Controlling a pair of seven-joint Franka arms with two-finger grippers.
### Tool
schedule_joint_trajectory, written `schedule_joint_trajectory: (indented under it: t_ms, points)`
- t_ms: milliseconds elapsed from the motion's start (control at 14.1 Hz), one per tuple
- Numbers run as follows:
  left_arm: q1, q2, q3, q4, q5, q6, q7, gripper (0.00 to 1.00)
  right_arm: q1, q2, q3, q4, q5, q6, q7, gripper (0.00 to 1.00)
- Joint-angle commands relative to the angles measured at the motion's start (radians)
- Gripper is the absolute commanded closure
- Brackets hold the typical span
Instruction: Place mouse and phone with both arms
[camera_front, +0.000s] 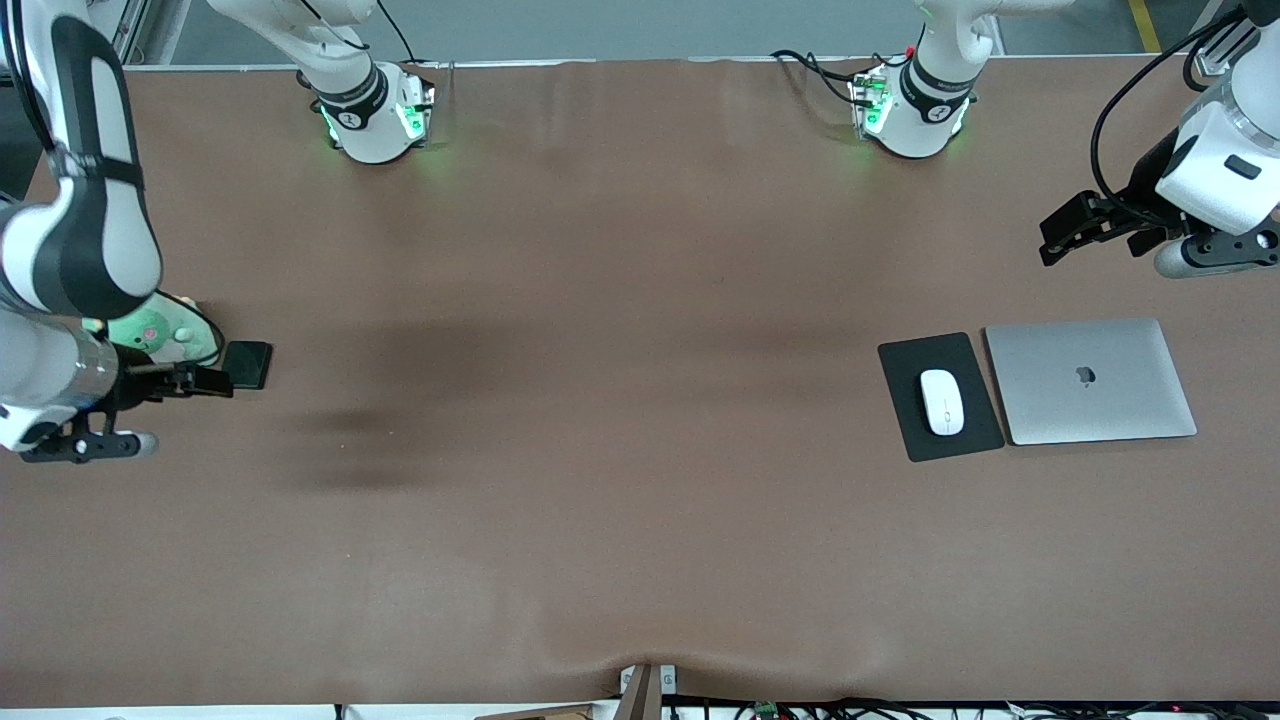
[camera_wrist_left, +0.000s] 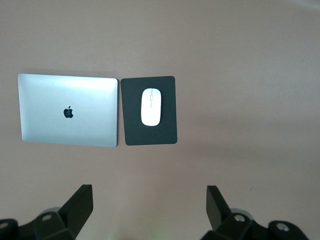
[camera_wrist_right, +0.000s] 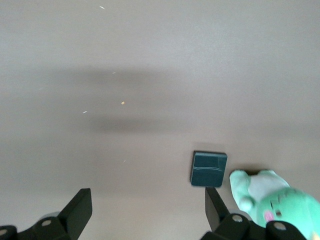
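Bench (camera_front: 620, 520): brown surface carrying 5 loose items; no container among them.
Black pad (camera_front: 905, 425): flat and matte, toward the left arm's end of the bench; bears 1 item.
Mouse (camera_front: 941, 402): white oval, lying on the black pad, inside its edges.
Laptop (camera_front: 1090, 381): silver, lid shut, logo up, just beside the black pad, closer to the left arm's end of the bench.
Phone (camera_front: 247, 364): small black slab flat on the bench, toward the right arm's end, well apart from the mouse.
Plush toy (camera_front: 160, 333): green, just beside the phone, partly hidden by the right arm in the front view.
Right tool (camera_front: 205, 381): fingers spread wide, holding nothing, over the bench at the phone's edge; it does not touch the phone.
Left tool (camera_front: 1075, 228): fingers spread wide, holding nothing, in the air over bare bench near the laptop.
Left wrist view only: 2 fingers (camera_wrist_left: 80, 206) apart, with mouse (camera_wrist_left: 150, 106), pad (camera_wrist_left: 165, 135) and laptop (camera_wrist_left: 68, 110) in 1 row.
Right wrist view only: phone (camera_wrist_right: 208, 169) unobstructed, 1 finger (camera_wrist_right: 216, 207) close by it and partly covering the toy.
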Motion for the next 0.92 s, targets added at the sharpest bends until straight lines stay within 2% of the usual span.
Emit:
schedule_joint_trajectory:
  t_ms: [0, 212, 354, 424, 495, 566, 848]
  points:
    - [0.015, -0.022, -0.005, -0.008, -0.027, -0.017, 0.022, 0.0, -0.002, -0.15, -0.01, -0.033, 0.076, -0.086, 0.018, 0.0]
    - [0.02, -0.029, -0.002, -0.008, -0.027, -0.034, 0.027, 0.0, 0.004, -0.261, -0.016, -0.033, 0.07, -0.175, 0.019, 0.0]
    - [0.02, -0.041, 0.007, -0.008, -0.027, -0.066, 0.121, 0.0, 0.024, -0.311, -0.028, -0.033, 0.065, -0.228, 0.044, 0.0]
    - [0.022, -0.053, 0.021, -0.006, -0.033, -0.083, 0.189, 0.0, 0.056, -0.33, -0.059, -0.03, 0.065, -0.262, 0.059, 0.0]
    - [0.02, -0.053, 0.072, 0.002, -0.082, -0.1, 0.244, 0.0, 0.079, -0.344, -0.086, -0.03, 0.065, -0.281, 0.08, 0.0]
    - [0.017, -0.053, 0.109, 0.021, -0.129, -0.129, 0.231, 0.0, 0.081, -0.36, -0.09, -0.03, 0.067, -0.298, 0.106, 0.0]
    - [-0.012, -0.013, 0.093, 0.045, -0.099, -0.088, 0.114, 0.0, 0.077, -0.373, -0.08, -0.022, 0.07, -0.335, 0.163, 0.0]
